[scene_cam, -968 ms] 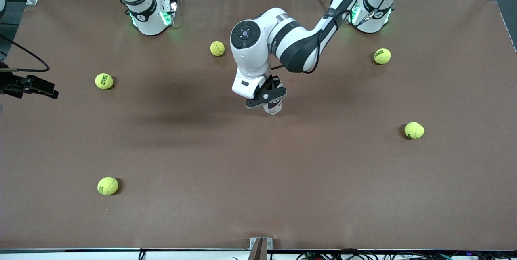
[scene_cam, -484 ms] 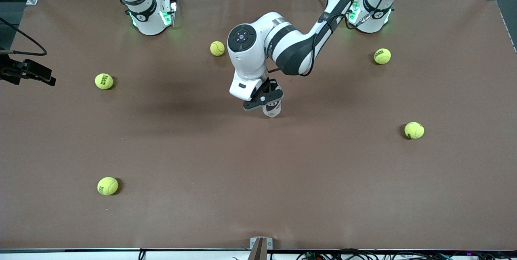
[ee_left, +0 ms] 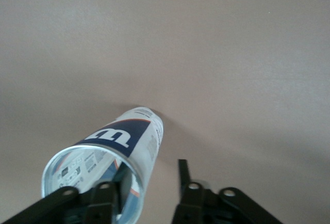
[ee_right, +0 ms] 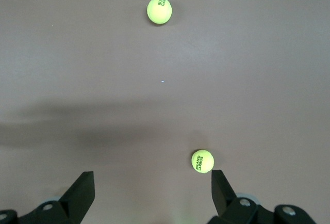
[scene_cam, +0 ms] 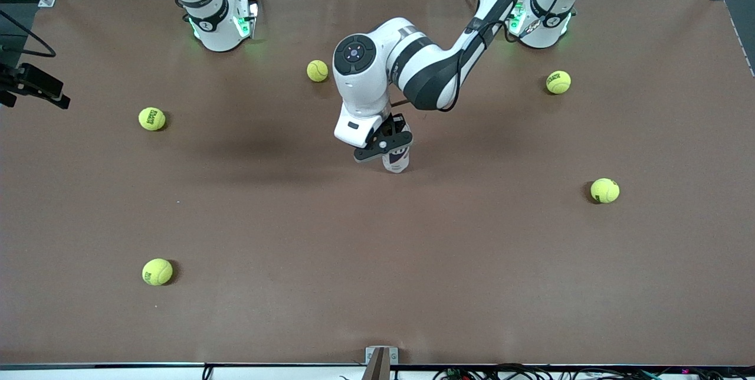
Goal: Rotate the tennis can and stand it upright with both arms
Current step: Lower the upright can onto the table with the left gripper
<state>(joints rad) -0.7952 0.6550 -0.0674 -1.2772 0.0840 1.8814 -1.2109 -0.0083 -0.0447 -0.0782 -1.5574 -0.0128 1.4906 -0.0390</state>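
Observation:
The tennis can (scene_cam: 397, 160), a clear tube with a white and navy "W" label, stands upright on its base near the middle of the table. In the left wrist view the tennis can (ee_left: 119, 137) shows its open top toward the camera. My left gripper (scene_cam: 387, 143) is right above the can's top and is open. In the left wrist view, my left gripper (ee_left: 153, 168) has one finger (ee_left: 122, 175) inside the can's mouth and the other finger (ee_left: 182, 168) outside, clear of the wall. My right gripper (scene_cam: 42, 88) is open and empty, up over the table's edge at the right arm's end, also shown in its wrist view (ee_right: 150, 177).
Several yellow-green tennis balls lie scattered: one (scene_cam: 317, 71) close to the left arm's elbow, one (scene_cam: 152, 118) under the right gripper's side, others (scene_cam: 558, 82), (scene_cam: 604, 190), (scene_cam: 157, 271). Two balls show below the right gripper (ee_right: 202, 161), (ee_right: 159, 10).
The right gripper has drawn away toward the robots' side of the table's end. The left gripper and can barely moved; the can stands under it.

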